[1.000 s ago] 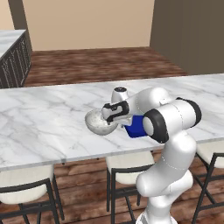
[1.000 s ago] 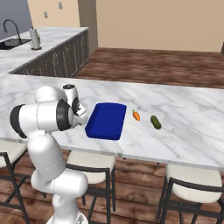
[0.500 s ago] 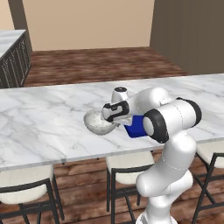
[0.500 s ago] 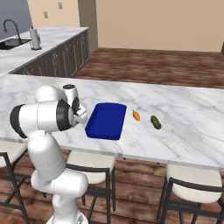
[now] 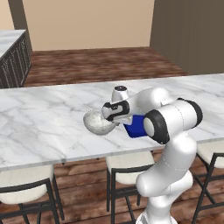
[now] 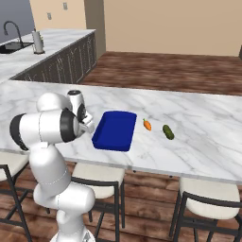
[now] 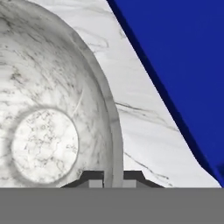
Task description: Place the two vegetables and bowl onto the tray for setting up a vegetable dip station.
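The grey-white speckled bowl (image 5: 96,122) rests on the marble counter just left of the deep-blue tray (image 5: 136,127). My gripper (image 5: 112,118) is shut on the bowl's right rim. In the hand view the rim of the bowl (image 7: 48,109) runs down between the two fingertips (image 7: 91,178), with the tray (image 7: 183,57) to the right. From the right base camera the tray (image 6: 114,130) lies bare, and the orange carrot piece (image 6: 147,125) and the dark green piece (image 6: 168,132) lie on the counter to its right.
The long marble counter (image 5: 39,127) has stools (image 5: 124,173) tucked under its near edge. A second counter with a sink and a metal canister (image 6: 38,41) stands at the far left.
The gripper's fingers have closed from wide open onto the bowl's rim. The arm and bowl have shifted slightly; the tray and vegetables stay where they were.
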Available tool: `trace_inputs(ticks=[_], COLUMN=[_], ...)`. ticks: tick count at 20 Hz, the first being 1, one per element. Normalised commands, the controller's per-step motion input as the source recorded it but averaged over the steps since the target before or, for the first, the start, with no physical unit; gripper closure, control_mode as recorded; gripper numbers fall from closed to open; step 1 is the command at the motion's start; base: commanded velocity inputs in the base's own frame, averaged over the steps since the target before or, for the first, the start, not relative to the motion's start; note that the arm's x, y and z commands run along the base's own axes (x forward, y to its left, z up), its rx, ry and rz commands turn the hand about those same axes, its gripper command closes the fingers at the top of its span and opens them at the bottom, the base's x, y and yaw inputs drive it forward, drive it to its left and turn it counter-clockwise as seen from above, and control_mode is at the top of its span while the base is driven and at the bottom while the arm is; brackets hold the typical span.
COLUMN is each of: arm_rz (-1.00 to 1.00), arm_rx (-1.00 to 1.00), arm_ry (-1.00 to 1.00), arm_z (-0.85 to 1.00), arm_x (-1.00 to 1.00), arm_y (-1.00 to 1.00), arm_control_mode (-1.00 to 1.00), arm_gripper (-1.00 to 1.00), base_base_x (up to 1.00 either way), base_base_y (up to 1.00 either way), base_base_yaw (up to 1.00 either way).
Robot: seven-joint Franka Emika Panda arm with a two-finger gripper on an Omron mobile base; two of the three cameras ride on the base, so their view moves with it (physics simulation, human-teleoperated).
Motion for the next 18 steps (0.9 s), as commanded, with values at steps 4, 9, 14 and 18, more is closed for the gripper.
trace_inputs(ticks=[4,9,14,18], arm_rz=[0.0,0.0,0.0,-0.01], arm_rx=[0.0,0.01,0.02,0.02], arm_ry=[-0.04,-0.04,-0.01,0.0], arm_z=[0.28,0.3,0.26,0.24], arm_x=[0.0,0.0,0.0,0.01], arm_y=[-0.03,-0.13,-0.2,-0.26], arm_control_mode=[-1.0,-1.0,-1.0,-1.0], arm_gripper=[1.0,1.0,1.0,1.0], base_base_x=[0.0,0.0,0.0,0.0], base_base_y=[0.0,0.0,0.0,0.0], base_base_yaw=[0.0,0.0,0.0,0.0])
